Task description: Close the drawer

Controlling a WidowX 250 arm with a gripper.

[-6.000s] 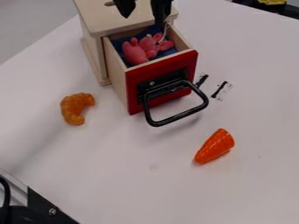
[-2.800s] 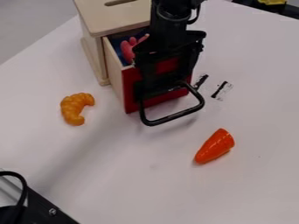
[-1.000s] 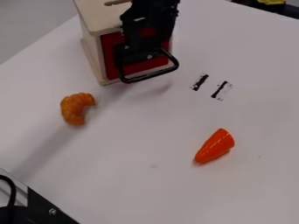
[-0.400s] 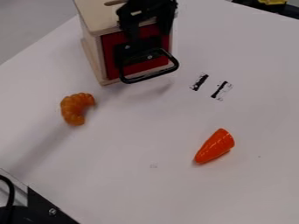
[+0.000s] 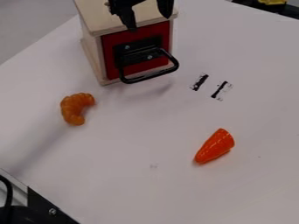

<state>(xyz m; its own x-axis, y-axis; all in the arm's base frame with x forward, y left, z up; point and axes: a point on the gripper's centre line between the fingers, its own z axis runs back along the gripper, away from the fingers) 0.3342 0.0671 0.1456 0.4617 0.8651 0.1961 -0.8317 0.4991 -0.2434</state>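
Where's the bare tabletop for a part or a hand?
Widest patch: between the toy croissant and toy carrot, running down to the bottom edge. Also right of the black marks, above the carrot. Crowded: at the closed drawer, where the handle juts out and the open gripper hangs above.

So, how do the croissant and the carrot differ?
The croissant is curved and lumpy, while the carrot is a straight, tapering cone. The croissant is a duller orange, the carrot bright orange. In the picture, the croissant's hollow side opens right; the carrot's narrow end points lower left. Both lie on the table.
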